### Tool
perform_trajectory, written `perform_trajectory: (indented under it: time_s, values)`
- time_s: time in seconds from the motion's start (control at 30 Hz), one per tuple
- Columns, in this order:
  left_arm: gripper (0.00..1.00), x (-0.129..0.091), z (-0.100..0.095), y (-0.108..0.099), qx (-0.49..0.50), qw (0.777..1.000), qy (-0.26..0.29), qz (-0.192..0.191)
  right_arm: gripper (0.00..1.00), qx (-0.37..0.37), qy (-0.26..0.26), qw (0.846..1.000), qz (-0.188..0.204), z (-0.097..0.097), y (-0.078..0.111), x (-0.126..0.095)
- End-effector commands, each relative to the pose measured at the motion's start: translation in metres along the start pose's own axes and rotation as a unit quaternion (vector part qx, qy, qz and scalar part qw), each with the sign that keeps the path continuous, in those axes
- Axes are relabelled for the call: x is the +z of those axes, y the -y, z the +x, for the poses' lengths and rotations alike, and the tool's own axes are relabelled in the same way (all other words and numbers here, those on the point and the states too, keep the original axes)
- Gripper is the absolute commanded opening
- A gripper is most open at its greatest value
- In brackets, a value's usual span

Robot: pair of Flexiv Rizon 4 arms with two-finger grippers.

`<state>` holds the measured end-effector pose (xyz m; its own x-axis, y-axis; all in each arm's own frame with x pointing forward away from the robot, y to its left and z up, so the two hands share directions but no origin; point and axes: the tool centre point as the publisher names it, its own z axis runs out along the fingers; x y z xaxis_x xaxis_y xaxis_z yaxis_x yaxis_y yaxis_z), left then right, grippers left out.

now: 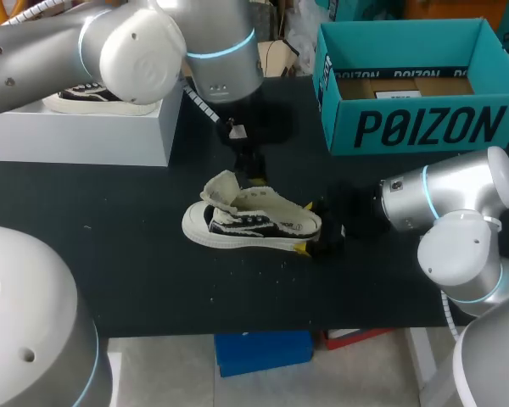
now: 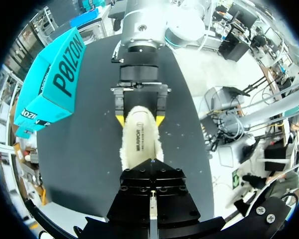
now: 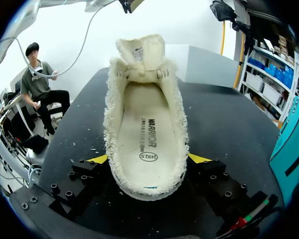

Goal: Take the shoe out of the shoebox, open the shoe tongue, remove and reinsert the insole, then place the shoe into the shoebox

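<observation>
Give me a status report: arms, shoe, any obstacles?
Right gripper shut on shoe at heel. Left gripper above it. Insole in, shoe on table. Open shoebox apart.

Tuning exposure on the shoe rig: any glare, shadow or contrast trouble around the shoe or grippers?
Head view: glare on the left arm; the black right gripper blends into the black table. Right wrist view: shoe evenly lit, no hard shadow inside. Left wrist view: the dark body of the left gripper hides the shoe's near end.
</observation>
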<state>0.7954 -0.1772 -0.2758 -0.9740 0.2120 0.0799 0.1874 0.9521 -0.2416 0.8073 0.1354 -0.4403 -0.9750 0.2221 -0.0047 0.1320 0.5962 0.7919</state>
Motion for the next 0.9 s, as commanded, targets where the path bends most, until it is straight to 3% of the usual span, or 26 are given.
perform_trajectory:
  time_s: [0.03, 0.37, 0.9]
  values:
    - [0.00, 0.007, -0.013, -0.003, 0.006, 1.000, -0.029, 0.002, 0.00, 0.001, 0.000, 1.000, 0.000, -0.001, 0.002, 0.000]
    - [0.00, 0.029, -0.021, -0.008, 0.004, 0.997, -0.076, -0.011, 0.00, 0.001, 0.000, 1.000, 0.000, -0.001, 0.002, 0.000]
    - [0.00, 0.058, -0.027, -0.013, -0.006, 0.995, -0.101, -0.008, 0.00, 0.001, 0.000, 1.000, 0.000, -0.001, 0.002, 0.000]
